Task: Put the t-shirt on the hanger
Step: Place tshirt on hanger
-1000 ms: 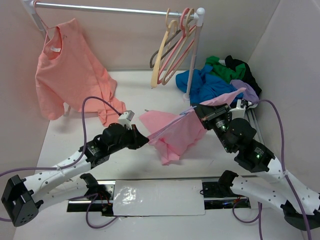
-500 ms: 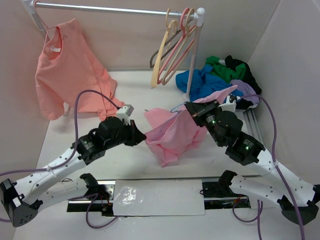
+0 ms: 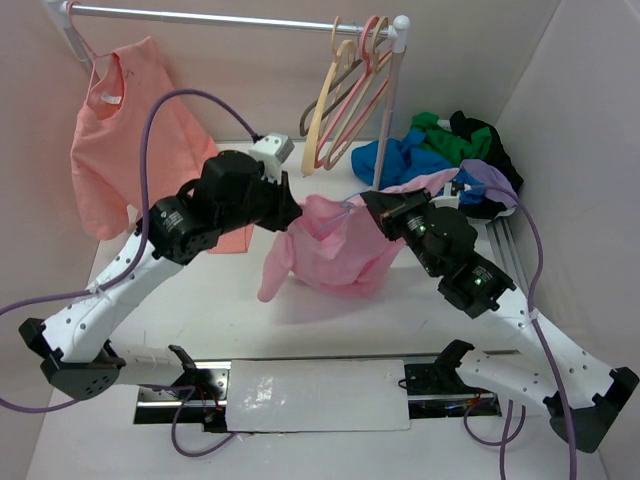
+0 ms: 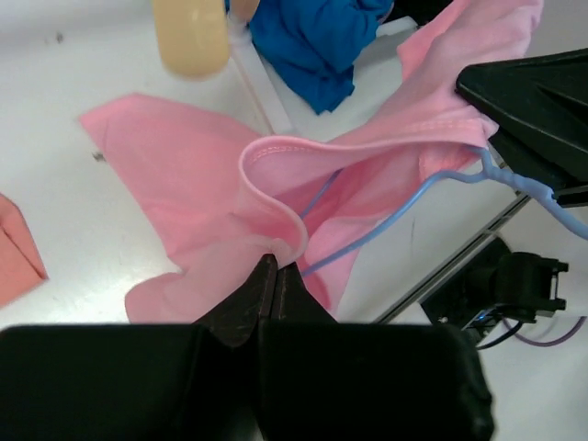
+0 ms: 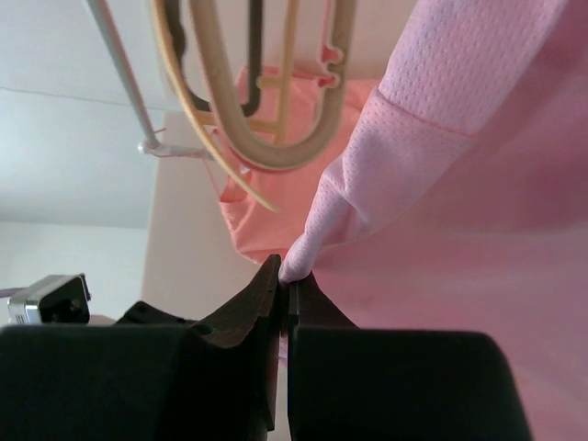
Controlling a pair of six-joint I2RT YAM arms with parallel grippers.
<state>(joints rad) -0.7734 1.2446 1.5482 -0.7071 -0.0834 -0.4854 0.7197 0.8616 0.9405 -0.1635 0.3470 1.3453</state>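
The left fingers [image 4: 264, 292] are closed on a stitched edge of the t-shirt [image 3: 335, 250], and the right fingers [image 5: 272, 292] pinch a fold near the hook of the hanger [image 4: 386, 220], whose wire lies inside the opening. The shirt hangs above the desk [image 3: 200, 320] between them. I think the edge should be pulled along the wire slowly, away from the spare hangers [image 3: 345, 95] and the clothes pile [image 3: 430, 155] just behind.

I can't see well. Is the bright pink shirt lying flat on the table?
No, the left tool and right tool hold the t-shirt bunched up between them.
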